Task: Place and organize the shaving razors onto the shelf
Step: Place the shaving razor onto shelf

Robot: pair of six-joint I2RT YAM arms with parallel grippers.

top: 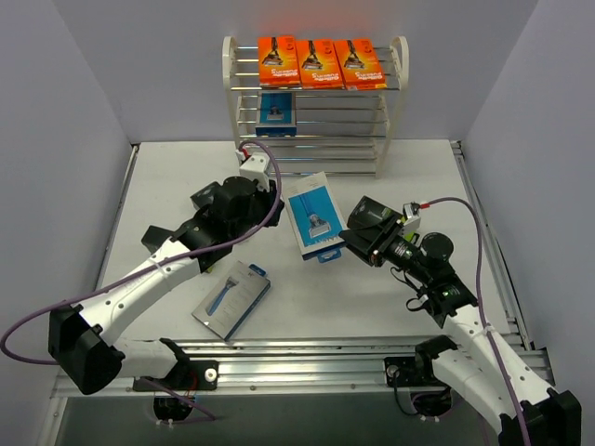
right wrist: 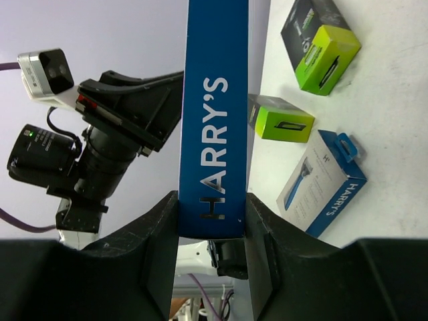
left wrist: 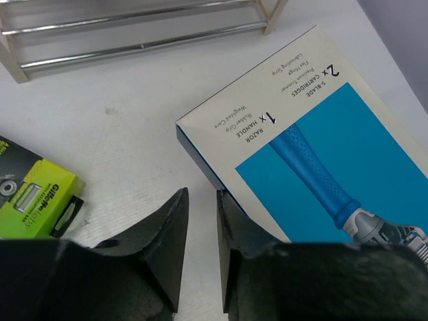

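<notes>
Shaving razors sit in several places. Three orange cards (top: 321, 63) lie side by side on the top tier of the shelf (top: 400, 93), at upper centre of the overhead view, and one shelved blue pack (top: 277, 113) rests on the tier below, toward its left end.

Another, the held blue pack (top: 312, 212), is mid-frame with its printed face turned up. The right gripper (right wrist: 212, 200) clamps it near the lower right corner. Its jaws press on both broad faces, and the "HARRY'S" side edge runs up between them.

The left gripper (left wrist: 202, 197) is on the opposite side of that pack, its jaws drawn almost together on nothing. Its right finger (left wrist: 231, 231) is just beside the pack's near left corner — whether it touches cannot be told.

A lime-green box (left wrist: 37, 194) lies on the table (top: 428, 177) at the lower left of the left wrist view, apart from the fingers. A grey-blue pack (top: 232, 297) lies flat at lower centre-left of the overhead view, just beside the left forearm.

White table shows between the held pack's top edge and the shelf's lowest rods. The left arm's wrist camera (top: 253, 169) stands near the shelf's left leg — just off the pack's upper left corner. To the right of the pack, table surface runs out to the side rail (top: 488, 242), broken only by the right arm and a dark box with green behind its gripper.
</notes>
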